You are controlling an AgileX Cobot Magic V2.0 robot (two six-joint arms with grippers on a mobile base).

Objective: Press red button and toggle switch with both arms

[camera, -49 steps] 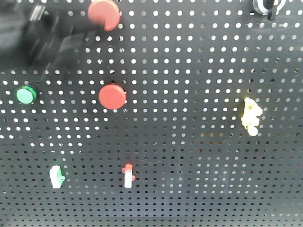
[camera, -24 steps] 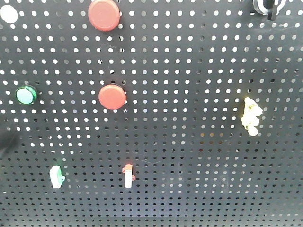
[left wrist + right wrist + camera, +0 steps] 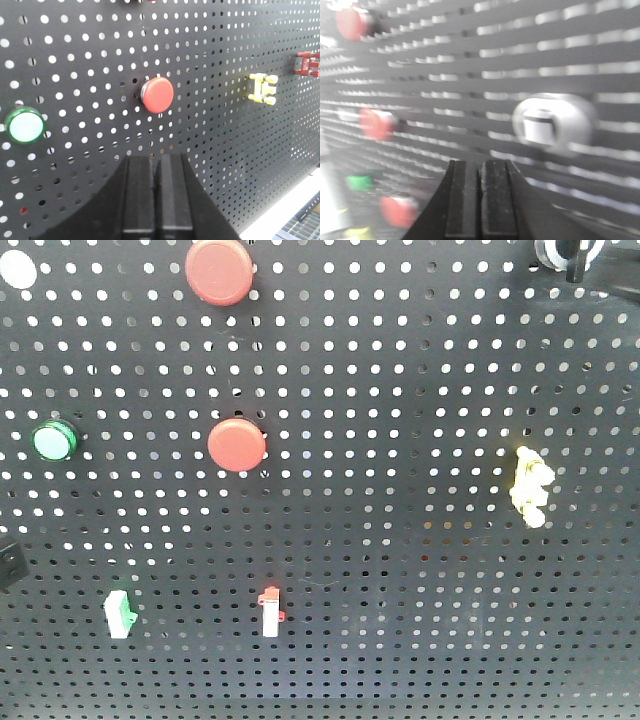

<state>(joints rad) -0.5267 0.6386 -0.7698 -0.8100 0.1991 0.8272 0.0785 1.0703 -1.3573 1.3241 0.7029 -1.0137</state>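
The front-facing camera looked square-on at the pegboard, so near that the panel filled the frame. The left wrist camera peered over the left pincer at that board from a slant, sharing the middle red button and green lamp with the front view. The right wrist camera (badly blurred) skimmed the board over the right pincer, close to the toggle switch, which the front view cut off at its top right corner.
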